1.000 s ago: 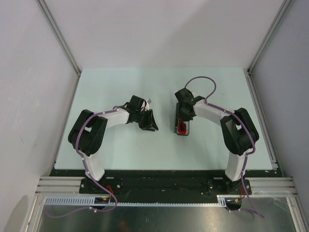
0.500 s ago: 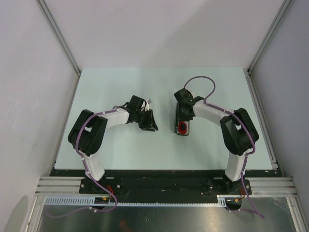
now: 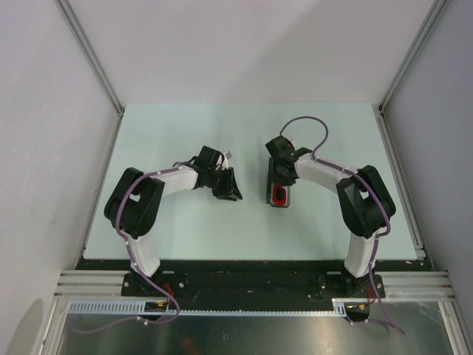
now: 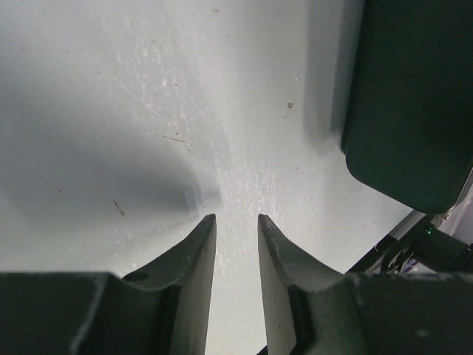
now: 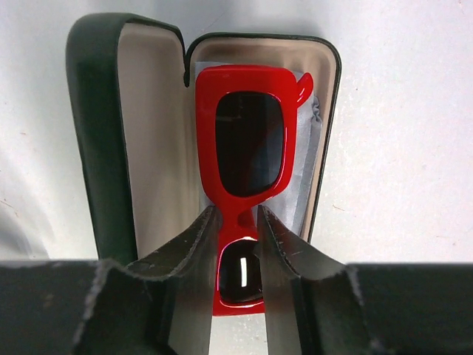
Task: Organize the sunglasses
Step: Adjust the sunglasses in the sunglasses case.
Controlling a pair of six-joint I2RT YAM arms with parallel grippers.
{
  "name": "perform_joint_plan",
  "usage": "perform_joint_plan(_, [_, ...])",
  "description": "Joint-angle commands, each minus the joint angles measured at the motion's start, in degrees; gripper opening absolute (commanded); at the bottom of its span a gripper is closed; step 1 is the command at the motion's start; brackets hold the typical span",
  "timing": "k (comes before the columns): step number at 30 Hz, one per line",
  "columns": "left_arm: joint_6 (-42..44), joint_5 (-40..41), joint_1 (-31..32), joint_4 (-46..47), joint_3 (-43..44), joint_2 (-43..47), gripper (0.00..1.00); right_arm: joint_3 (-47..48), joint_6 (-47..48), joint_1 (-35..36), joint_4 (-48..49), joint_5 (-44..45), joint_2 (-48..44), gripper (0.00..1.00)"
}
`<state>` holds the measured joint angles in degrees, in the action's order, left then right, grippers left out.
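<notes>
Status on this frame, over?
Left gripper open, empty. Right gripper straddling bridge of sunglasses, grip unclear. They lie in open case, on cloth. Nothing in the way.

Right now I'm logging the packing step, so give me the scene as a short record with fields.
sunglasses: red frame, lying inside the open case
case: black, lid swung open beside the base
cloth: pale, under the sunglasses in the case
right claw: over the bridge of the sunglasses, fingers slightly apart, grip unclear
left claw: open, empty, above the table
step left: close the lid
</notes>
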<state>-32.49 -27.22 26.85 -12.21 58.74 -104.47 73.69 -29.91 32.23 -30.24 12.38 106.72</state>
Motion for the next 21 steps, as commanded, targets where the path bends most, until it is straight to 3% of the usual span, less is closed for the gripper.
perform_joint_plan(1, [0.9,-1.0,-0.3,0.1,2.1,2.2,0.34,0.3,-0.4,-0.9,-0.6,-0.5,-2.6,0.33])
perform_joint_plan(16, [0.6,-1.6,-0.3,0.0,2.5,2.9,0.36,1.0,-1.3,-2.9,-5.6,0.6,-10.2,0.43])
perform_joint_plan(21, [1.4,-2.6,-0.2,0.1,4.2,5.6,0.54,1.0,-0.6,-3.6,-6.3,-1.3,-14.7,0.47])
